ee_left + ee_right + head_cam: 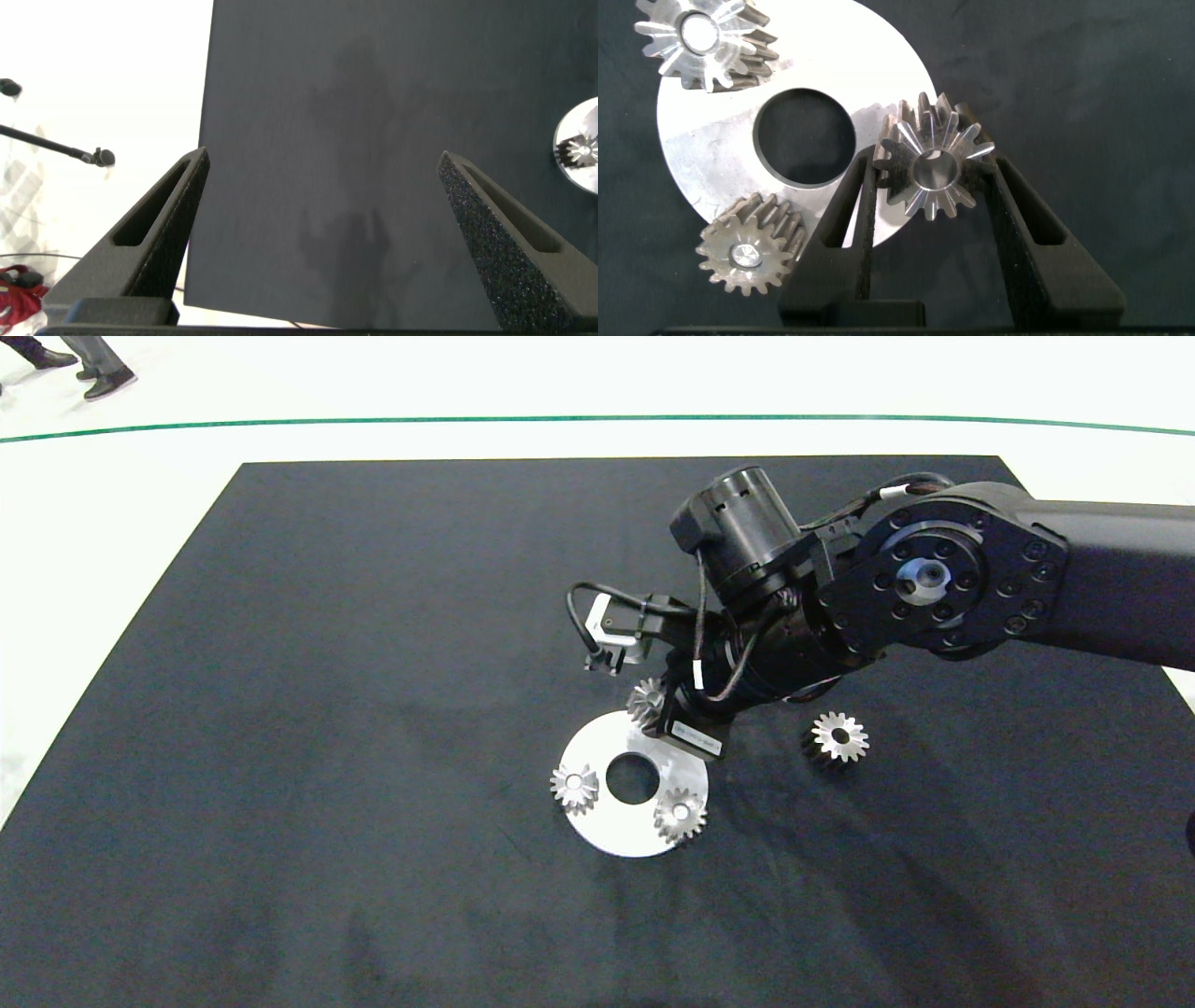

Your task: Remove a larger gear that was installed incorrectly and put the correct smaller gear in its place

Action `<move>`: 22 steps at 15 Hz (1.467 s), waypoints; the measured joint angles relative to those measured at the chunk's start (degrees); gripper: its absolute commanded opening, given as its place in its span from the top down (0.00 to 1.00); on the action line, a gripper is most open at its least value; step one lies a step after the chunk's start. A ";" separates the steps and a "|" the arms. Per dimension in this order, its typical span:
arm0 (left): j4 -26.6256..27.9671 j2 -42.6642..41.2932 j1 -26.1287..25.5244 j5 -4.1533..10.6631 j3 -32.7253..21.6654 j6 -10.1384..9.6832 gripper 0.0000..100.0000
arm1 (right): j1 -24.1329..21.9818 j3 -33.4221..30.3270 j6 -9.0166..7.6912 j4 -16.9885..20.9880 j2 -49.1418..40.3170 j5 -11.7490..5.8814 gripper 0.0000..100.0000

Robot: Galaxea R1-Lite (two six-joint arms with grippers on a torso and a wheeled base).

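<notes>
The smaller gear (936, 168), silver with tapered teeth, sits at the rim of a round silver plate (710, 140). My right gripper (936, 159) is shut on it, one finger (854, 201) pressed against each side. In the head view this gear (645, 700) shows at the plate's (597, 821) far edge, just under the right wrist. The larger gear (837, 739), with its wide dark hole, lies on the black mat to the right of the plate, apart from it. My left gripper (324, 157) hangs open over the mat's left edge, holding nothing.
Two more small tapered gears (574, 787) (680, 815) stand on the plate around its centre hole (632, 779). The right arm (934, 579) reaches in from the right over the mat. A person's shoes (107, 383) show on the floor at the far left.
</notes>
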 measured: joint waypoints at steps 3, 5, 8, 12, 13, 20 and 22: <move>0.00 0.00 0.00 0.01 0.00 0.00 0.00 | 0.00 0.04 -0.02 -0.02 0.20 0.00 1.00; 0.00 0.00 -0.01 0.00 -0.04 0.00 0.00 | 0.05 -0.21 -0.06 -0.02 0.45 0.00 1.00; 0.00 0.00 -0.04 0.00 -0.09 0.00 0.00 | 0.11 -0.74 -0.06 -0.04 1.02 0.00 1.00; -0.01 0.00 -0.04 0.00 -0.09 0.00 0.00 | 0.17 -0.68 -0.04 -0.06 1.28 0.00 1.00; -0.01 0.00 -0.04 0.00 -0.06 0.00 0.00 | 0.17 -0.57 -0.02 -0.04 1.28 0.00 1.00; 0.00 0.00 -0.04 0.01 0.05 0.00 0.00 | 0.16 0.20 -0.06 0.00 1.05 0.00 1.00; 0.00 0.00 0.00 0.00 0.07 0.00 0.00 | 0.13 0.30 0.02 -0.02 1.00 0.02 1.00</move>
